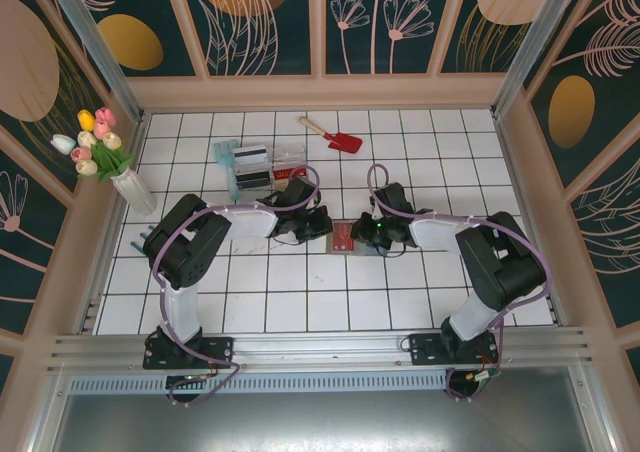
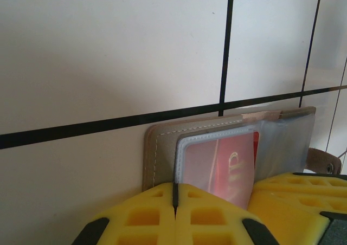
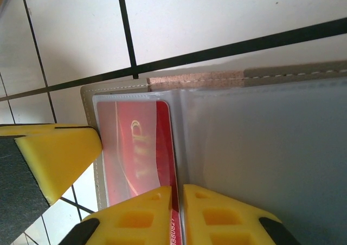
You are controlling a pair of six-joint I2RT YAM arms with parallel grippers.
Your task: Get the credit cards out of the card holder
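Observation:
The card holder lies open on the white tiled table between my two grippers. In the left wrist view my left gripper is shut on the near edge of the holder's clear slot pocket, over the grey panel. A red credit card sits inside that pocket. In the right wrist view my right gripper is closing on the long edge of the red credit card, which sticks a little out of its sleeve. The card holder's other panel shows no card. From above, the left gripper and right gripper almost meet.
A clear plastic tray stands behind the left gripper and a red toy shovel lies farther back. At the left wall stands a vase of tulips. Tall painted walls ring the table.

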